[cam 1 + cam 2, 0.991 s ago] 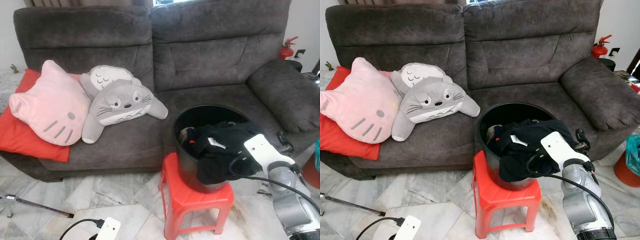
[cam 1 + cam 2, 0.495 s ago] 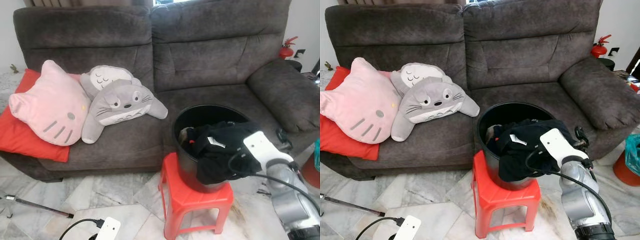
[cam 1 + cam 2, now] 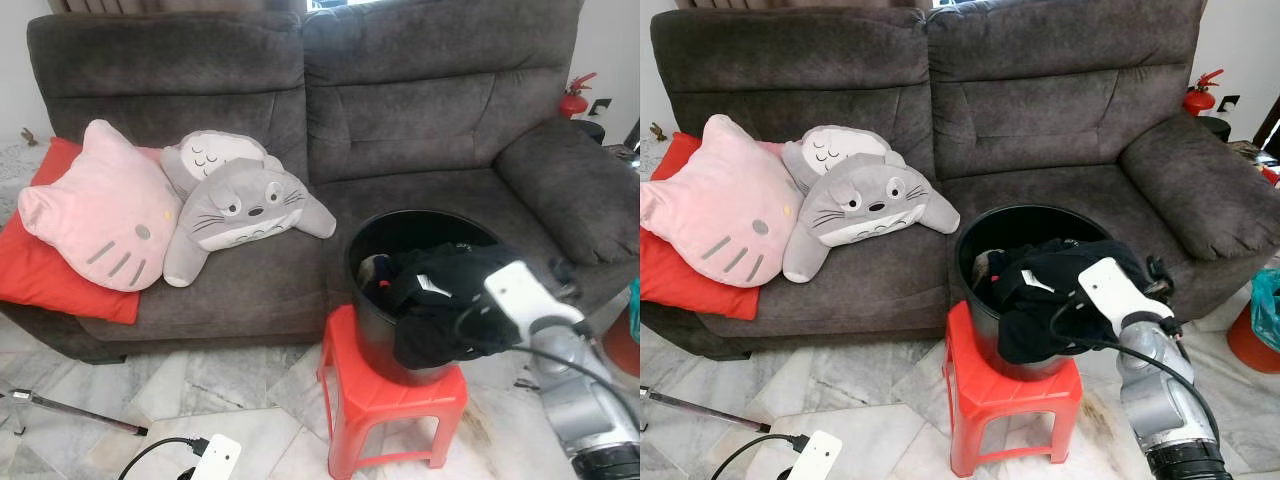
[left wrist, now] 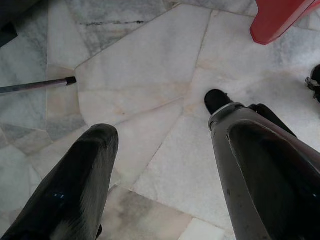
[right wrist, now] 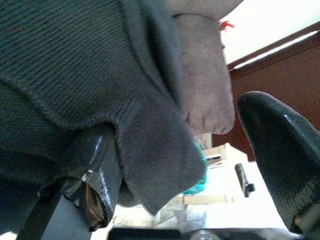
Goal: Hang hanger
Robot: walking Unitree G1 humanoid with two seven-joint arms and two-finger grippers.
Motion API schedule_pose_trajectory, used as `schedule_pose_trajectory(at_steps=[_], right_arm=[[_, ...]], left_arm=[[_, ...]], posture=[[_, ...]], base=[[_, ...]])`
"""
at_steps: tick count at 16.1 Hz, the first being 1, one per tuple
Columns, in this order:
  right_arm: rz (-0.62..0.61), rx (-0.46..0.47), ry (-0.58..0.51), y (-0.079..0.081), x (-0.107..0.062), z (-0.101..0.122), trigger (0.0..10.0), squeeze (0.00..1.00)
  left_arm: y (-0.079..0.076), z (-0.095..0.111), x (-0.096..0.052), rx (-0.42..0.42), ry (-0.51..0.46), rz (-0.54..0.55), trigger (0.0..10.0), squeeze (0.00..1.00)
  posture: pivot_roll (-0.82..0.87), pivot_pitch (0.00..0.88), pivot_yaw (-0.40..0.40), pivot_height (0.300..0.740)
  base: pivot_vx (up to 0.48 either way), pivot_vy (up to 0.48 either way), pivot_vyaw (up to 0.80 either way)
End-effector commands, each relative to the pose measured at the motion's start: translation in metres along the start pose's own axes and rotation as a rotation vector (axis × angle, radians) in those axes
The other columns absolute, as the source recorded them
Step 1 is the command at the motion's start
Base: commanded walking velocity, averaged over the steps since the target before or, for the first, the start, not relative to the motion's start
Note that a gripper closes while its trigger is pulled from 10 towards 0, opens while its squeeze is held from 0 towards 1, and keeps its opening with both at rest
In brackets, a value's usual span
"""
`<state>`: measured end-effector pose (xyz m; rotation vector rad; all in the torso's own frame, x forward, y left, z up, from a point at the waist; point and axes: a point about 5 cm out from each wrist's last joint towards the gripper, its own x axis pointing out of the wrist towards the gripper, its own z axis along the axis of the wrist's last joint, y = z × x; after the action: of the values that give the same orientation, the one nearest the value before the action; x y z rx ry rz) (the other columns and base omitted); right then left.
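Observation:
A black bucket (image 3: 372, 232) stands on a red plastic stool (image 3: 392, 398) in front of the sofa. A black garment (image 3: 440, 300) is heaped in it and spills over its front rim. My right arm (image 3: 520, 292) reaches in from the right, its white wrist casing against the garment. In the right wrist view my right gripper (image 5: 175, 125) is open, with the hem of dark knit fabric (image 5: 100, 60) lying over one finger (image 5: 97, 175). I cannot make out a hanger. My left gripper (image 4: 165, 150) hangs open above the marble floor (image 4: 140, 65).
A dark grey sofa (image 3: 420, 110) holds a pink cat cushion (image 3: 100, 210), a grey plush (image 3: 240, 205) and a red cushion (image 3: 30, 270). A thin rod (image 3: 70, 410) lies on the floor at left. A red fire extinguisher (image 3: 572, 97) stands far right.
My right arm has edged slightly toward the bucket. My left gripper has also shifted slightly sideways. Nothing else has moved.

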<state>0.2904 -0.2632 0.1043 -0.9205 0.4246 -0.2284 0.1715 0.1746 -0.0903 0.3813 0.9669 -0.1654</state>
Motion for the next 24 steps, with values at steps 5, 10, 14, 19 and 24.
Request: schedule_pose_trajectory(at_steps=[5, 10, 14, 19, 24], right_arm=[[0.037, 0.014, 0.012, 0.007, 0.003, -0.001, 10.0, 0.00], [0.067, 0.009, -0.030, 0.012, 0.003, 0.004, 0.0, 0.00], [0.074, 0.008, -0.036, 0.014, 0.004, 0.004, 0.0, 0.00], [0.080, 0.004, -0.048, 0.019, 0.002, 0.005, 0.0, 0.00], [0.094, 0.009, -0.066, 0.024, 0.001, 0.008, 0.0, 0.00]], left_arm=[[0.001, -0.004, -0.001, 0.006, 0.020, 0.002, 10.0, 0.00], [0.001, -0.004, -0.001, 0.005, 0.020, 0.003, 10.0, 0.00], [0.000, -0.004, -0.001, 0.006, 0.020, 0.002, 10.0, 0.00], [0.000, -0.006, -0.001, 0.008, 0.022, 0.002, 10.0, 0.00], [0.001, -0.007, -0.001, 0.012, 0.026, 0.005, 10.0, 0.00]], posture=[[-0.26, 0.006, 0.062, 0.740], [-0.25, 0.005, 0.060, 0.740], [-0.25, 0.000, 0.058, 0.740], [-0.24, 0.000, 0.057, 0.740], [-0.25, 0.000, 0.060, 0.740]], base=[[0.000, 0.000, 0.00], [0.000, 0.000, 0.00], [0.000, 0.000, 0.00], [0.000, 0.000, 0.00], [0.000, 0.000, 0.00]])
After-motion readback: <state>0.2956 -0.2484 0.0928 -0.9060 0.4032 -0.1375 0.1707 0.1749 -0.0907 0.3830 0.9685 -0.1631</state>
